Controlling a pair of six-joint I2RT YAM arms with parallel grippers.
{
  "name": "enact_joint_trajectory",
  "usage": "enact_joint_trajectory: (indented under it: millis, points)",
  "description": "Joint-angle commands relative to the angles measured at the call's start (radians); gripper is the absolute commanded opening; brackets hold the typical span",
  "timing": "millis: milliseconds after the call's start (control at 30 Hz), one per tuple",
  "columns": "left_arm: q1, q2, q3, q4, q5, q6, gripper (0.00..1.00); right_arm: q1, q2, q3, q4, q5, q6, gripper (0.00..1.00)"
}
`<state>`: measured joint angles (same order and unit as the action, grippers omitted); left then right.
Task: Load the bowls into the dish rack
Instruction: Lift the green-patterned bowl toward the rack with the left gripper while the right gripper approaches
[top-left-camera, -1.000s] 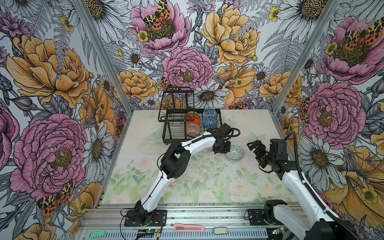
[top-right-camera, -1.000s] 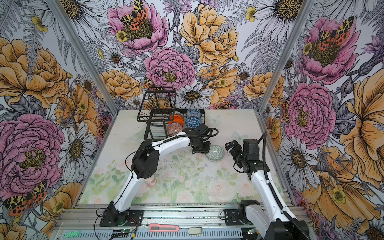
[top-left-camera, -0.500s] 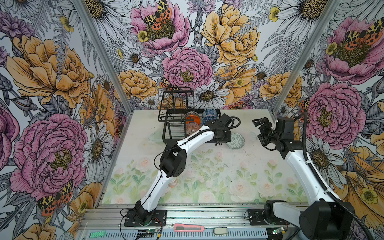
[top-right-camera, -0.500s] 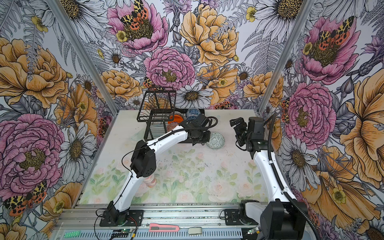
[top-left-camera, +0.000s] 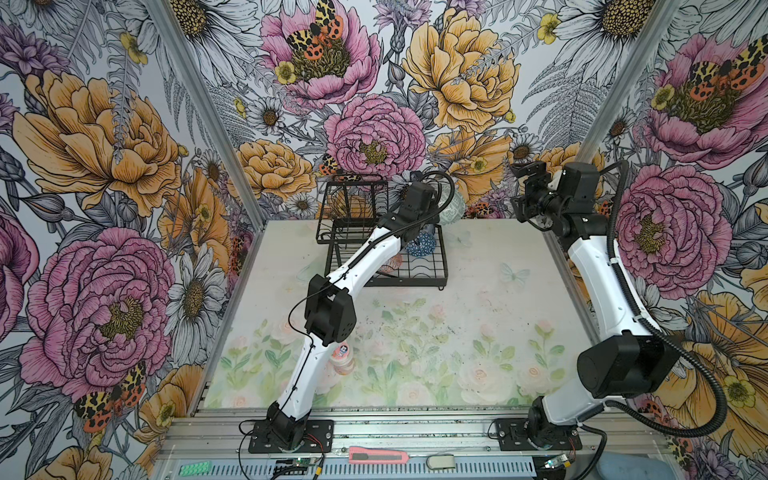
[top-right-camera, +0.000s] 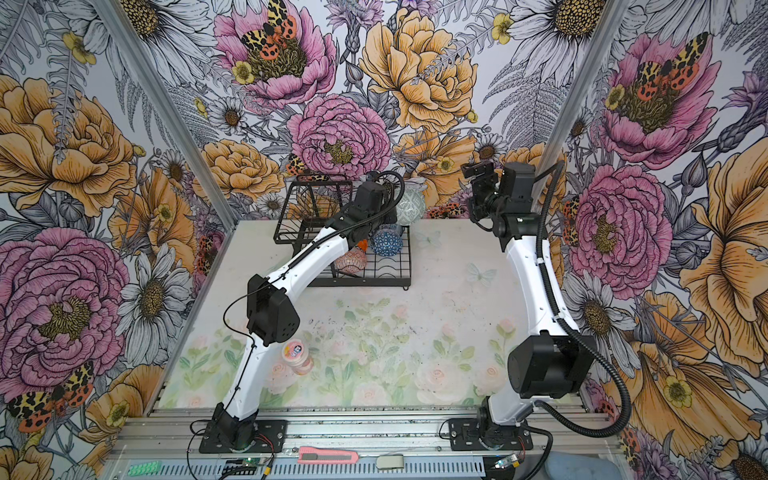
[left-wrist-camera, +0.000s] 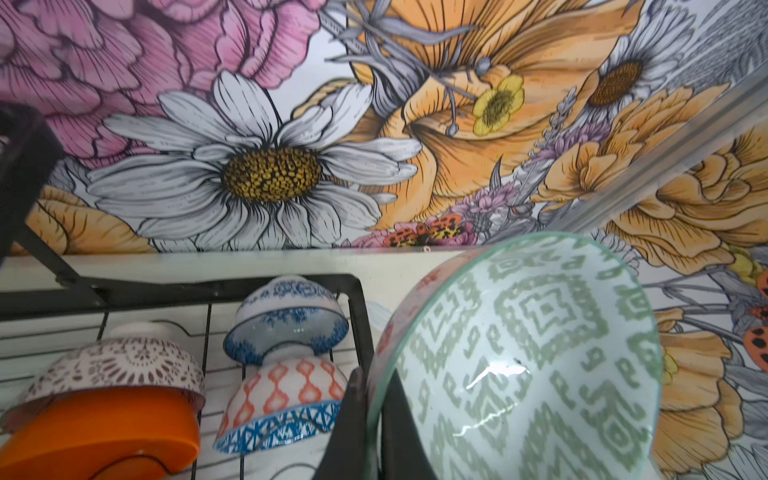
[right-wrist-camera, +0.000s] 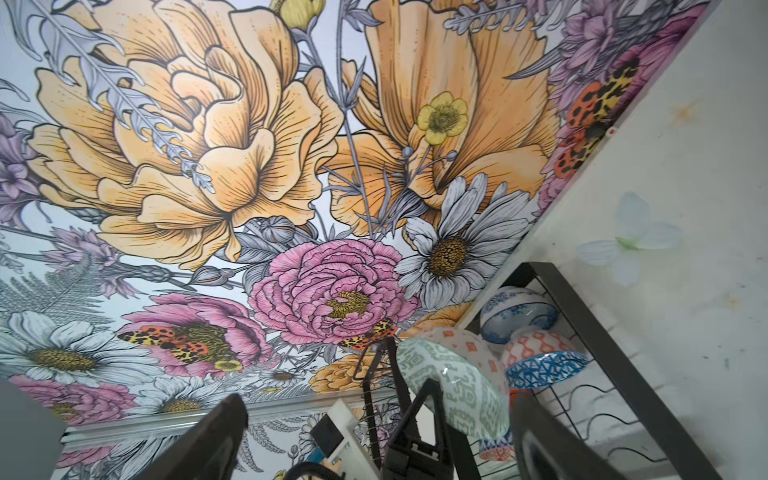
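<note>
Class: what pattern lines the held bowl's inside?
The bowl: grey-green geometric on white; left wrist view.

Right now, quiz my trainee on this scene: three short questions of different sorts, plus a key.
1. True or false: the left hand grips the green-patterned bowl by its rim.
2. How many other bowls sit in the dish rack?
3. Pick one. The right hand is: A) open and empty, B) shut on a bowl, C) resting inside the rack.

Key: 1 true; 2 four; 3 A.
</note>
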<state>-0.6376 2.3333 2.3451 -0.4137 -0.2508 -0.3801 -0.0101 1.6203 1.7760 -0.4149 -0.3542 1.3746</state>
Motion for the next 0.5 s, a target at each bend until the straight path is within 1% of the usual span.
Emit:
enact_joint_trajectory:
  millis: [0,100,167,200,333,467]
  points:
    - [-0.009,-0.075,-0.078,0.356,-0.071,0.072,0.00,0.036,0.062,0.099,-0.001,-0.023,0.068,0.99]
    - [-0.008,-0.101,-0.209,0.595,-0.088,0.110,0.00,0.071,0.109,0.159,0.002,-0.030,0.111,0.99]
    - [-0.012,-0.115,-0.313,0.811,-0.079,0.152,0.00,0.100,0.134,0.195,0.002,-0.028,0.126,0.99]
    - [-0.013,-0.115,-0.335,0.862,-0.079,0.162,0.00,0.111,0.145,0.206,0.002,-0.026,0.133,1.00]
    - [-0.017,-0.128,-0.374,0.908,-0.088,0.175,0.00,0.143,0.174,0.217,0.005,-0.027,0.191,0.99]
    - [-0.026,-0.146,-0.443,1.000,-0.094,0.225,0.00,0.167,0.190,0.214,0.009,-0.037,0.252,0.97]
